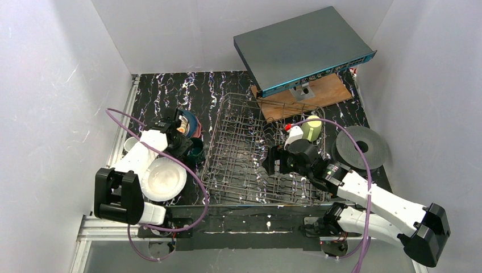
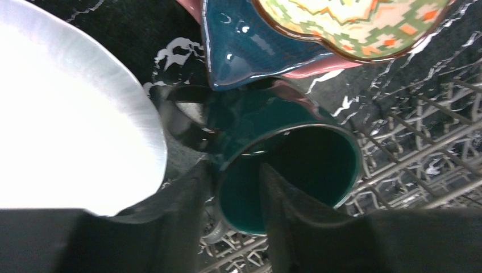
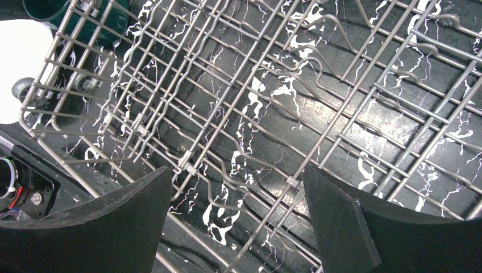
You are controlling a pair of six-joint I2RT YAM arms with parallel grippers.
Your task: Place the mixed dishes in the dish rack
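Observation:
A dark teal mug (image 2: 295, 165) stands by the left edge of the dish rack (image 1: 256, 148), its mouth facing my left wrist camera. My left gripper (image 2: 236, 168) straddles the mug's near wall, one finger outside and one inside. The jaws are still open, with a gap showing beside the inner finger. From above, that gripper (image 1: 187, 149) sits over the teal mug (image 1: 197, 149). A big white bowl (image 2: 68, 108) lies left of it. A dark blue plate (image 2: 250, 51) and a patterned plate (image 2: 352, 23) are stacked behind. My right gripper (image 3: 236, 176) hangs wide open over the rack's wires (image 3: 256, 85), holding nothing.
A light green mug (image 1: 311, 128) sits at the rack's far right. A black disc (image 1: 361, 147) lies right of the rack. A flat grey box (image 1: 301, 48) rests tilted on a wooden board (image 1: 318, 94) at the back. White walls enclose the table.

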